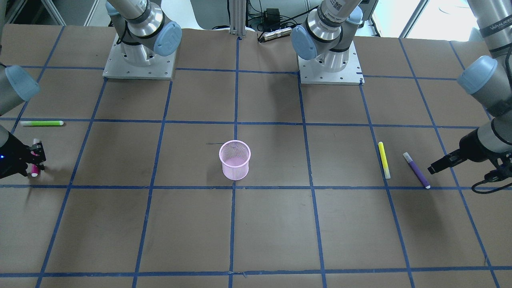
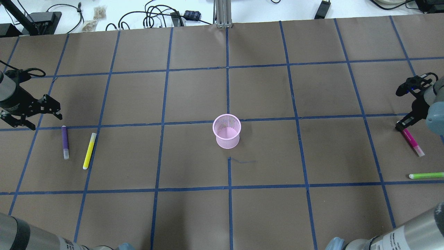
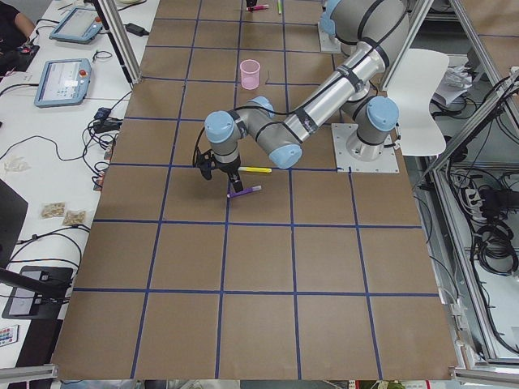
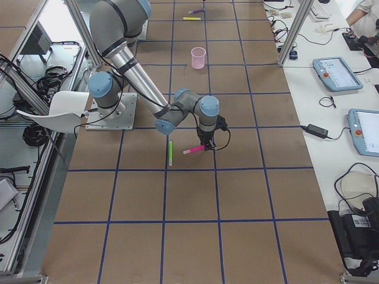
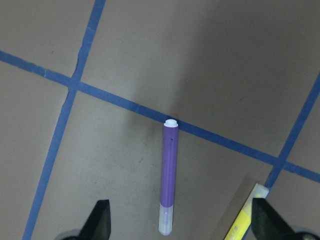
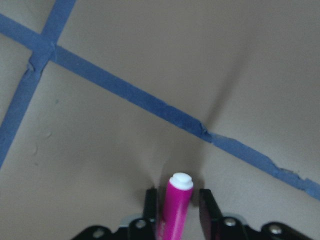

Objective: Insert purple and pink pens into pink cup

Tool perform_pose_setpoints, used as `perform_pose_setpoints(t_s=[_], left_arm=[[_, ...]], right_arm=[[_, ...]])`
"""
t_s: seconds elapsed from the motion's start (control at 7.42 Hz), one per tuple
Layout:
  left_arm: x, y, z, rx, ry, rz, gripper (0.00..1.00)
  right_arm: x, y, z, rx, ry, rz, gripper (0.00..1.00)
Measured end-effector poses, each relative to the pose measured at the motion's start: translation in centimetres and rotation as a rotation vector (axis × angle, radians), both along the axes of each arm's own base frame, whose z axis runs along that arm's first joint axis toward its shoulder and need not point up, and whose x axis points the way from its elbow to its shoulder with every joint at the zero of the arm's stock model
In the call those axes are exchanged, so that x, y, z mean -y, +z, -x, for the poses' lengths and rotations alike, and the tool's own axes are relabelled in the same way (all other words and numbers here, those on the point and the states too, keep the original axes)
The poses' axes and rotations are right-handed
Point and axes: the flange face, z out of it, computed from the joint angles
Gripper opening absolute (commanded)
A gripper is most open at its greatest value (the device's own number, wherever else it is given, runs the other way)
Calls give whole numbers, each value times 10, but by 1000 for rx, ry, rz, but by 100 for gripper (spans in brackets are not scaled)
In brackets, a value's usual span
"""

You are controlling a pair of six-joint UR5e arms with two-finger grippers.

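Observation:
The pink mesh cup (image 2: pixel 226 132) stands upright mid-table, also in the front view (image 1: pixel 235 160). The purple pen (image 2: pixel 64 141) lies flat at the left. In the left wrist view (image 5: pixel 169 175) it lies between and ahead of my open fingers. My left gripper (image 2: pixel 45 121) hovers open just beyond it. The pink pen (image 2: pixel 412 141) lies at the right. My right gripper (image 2: pixel 401 126) is closing on its far end, and the right wrist view shows the pen (image 6: pixel 176 207) between the jaws at about table height.
A yellow pen (image 2: pixel 89 150) lies next to the purple one, and its tip shows in the left wrist view (image 5: pixel 242 222). A green pen (image 2: pixel 426 175) lies near the table's right edge, close to the pink pen. Blue tape lines grid the brown table.

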Motion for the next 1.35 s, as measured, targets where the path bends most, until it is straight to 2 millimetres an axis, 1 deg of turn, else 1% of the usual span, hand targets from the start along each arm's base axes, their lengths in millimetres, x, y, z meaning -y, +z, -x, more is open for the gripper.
perform_pose_setpoints(t_s=[0.13, 0.27, 0.4, 0.54, 0.67, 0.81, 0.94, 1.08, 1.21, 1.35], left_arm=[[3, -15, -3, -4, 2, -6, 94], [7, -28, -5, -7, 2, -9, 93], [9, -39, -7, -10, 3, -13, 81], [11, -47, -8, -14, 1, -19, 75], [11, -54, -8, -18, 0, -24, 75], [12, -58, -9, -22, -1, -28, 60], [13, -61, -10, -24, -3, -31, 59], [13, -63, -10, -26, -5, -35, 59], [13, -66, -10, -29, -6, -39, 55], [13, -69, -10, -33, -5, -43, 47]], right_arm=[[0, -1, 0, 1, -1, -2, 6], [0, 0, 1, 1, -3, -3, 2], [0, 4, 2, -1, -13, -2, 0], [0, 19, 1, -6, -50, 7, 0], [1, 48, -6, -3, -103, 33, 0], [2, 79, -24, 24, -137, 86, 0], [7, 107, -54, 80, -156, 158, 0], [14, 130, -96, 152, -170, 229, 0], [21, 149, -148, 215, -173, 281, 0], [24, 166, -212, 255, -159, 331, 0]])
